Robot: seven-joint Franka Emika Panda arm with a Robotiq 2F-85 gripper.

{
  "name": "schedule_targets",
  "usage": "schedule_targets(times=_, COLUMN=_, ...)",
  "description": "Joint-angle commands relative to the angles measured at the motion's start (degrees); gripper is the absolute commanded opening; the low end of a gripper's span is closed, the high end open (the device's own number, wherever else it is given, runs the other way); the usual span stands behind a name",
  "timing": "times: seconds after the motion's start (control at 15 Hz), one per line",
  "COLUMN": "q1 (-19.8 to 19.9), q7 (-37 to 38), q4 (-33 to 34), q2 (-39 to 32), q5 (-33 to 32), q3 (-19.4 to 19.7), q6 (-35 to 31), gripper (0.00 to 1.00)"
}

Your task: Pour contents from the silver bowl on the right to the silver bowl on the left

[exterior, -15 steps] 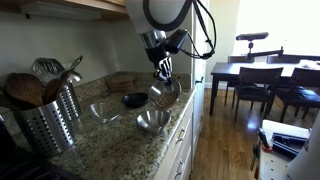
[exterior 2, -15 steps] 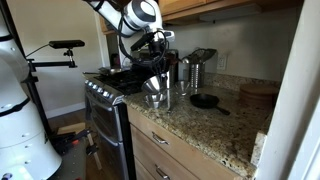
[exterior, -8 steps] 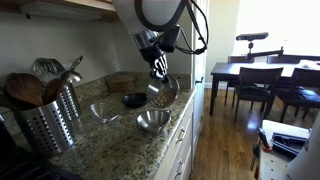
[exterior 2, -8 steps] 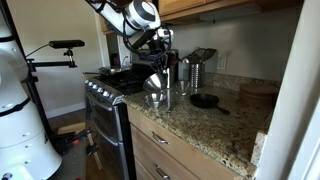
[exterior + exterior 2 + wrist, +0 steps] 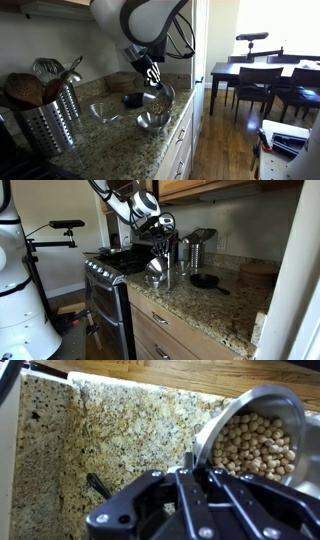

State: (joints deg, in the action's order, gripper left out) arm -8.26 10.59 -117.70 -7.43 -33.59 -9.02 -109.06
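My gripper point(image 5: 153, 82) is shut on the rim of a silver bowl point(image 5: 160, 98) filled with chickpeas and holds it tilted in the air. A second silver bowl point(image 5: 153, 121) sits on the granite counter right below it. In an exterior view the held bowl point(image 5: 157, 269) hangs over the bowl on the counter point(image 5: 158, 281). In the wrist view the held bowl point(image 5: 258, 445) fills the right side, with tan chickpeas point(image 5: 255, 448) inside, and the gripper point(image 5: 190, 465) clamps its edge.
A third empty bowl point(image 5: 104, 112) and a small black pan point(image 5: 134, 99) sit on the counter. A perforated metal utensil holder point(image 5: 45, 122) stands near the camera. A stove point(image 5: 108, 262) adjoins the counter. A dining table with chairs point(image 5: 262, 78) stands beyond.
My gripper has moved the held bowl lower and toward the bowl on the counter, and has tilted it more.
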Motion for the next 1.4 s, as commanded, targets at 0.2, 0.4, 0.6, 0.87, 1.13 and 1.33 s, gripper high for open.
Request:
schedule_targets(times=0.2, q1=-3.4, q7=2.9, q4=4.7, q2=-3.5, q5=-6.3, q3=0.3, q6=6.0, gripper=0.08)
schedule_targets(times=0.4, q1=-4.3, q7=3.5, q4=6.1, q2=-4.1, q5=-7.4, q3=0.1, q6=7.9, gripper=0.08)
schedule_targets(times=0.6, q1=-5.0, q7=3.5, q4=6.6, q2=-4.1, q5=-8.2, q3=0.0, q6=9.4, gripper=0.08)
schedule_targets(times=0.87, q1=-5.4, q7=3.7, q4=6.4, q2=-3.8, q5=-8.1, q3=-0.1, q6=11.4, gripper=0.08)
schedule_targets(times=1.13, q1=-5.6, q7=4.0, q4=6.1, q2=-3.7, q5=-8.6, q3=-0.2, q6=13.1, gripper=0.08)
schedule_targets(times=1.33, q1=-5.7, q7=4.4, q4=5.9, q2=-3.7, q5=-9.4, q3=-0.4, q6=14.5, gripper=0.08)
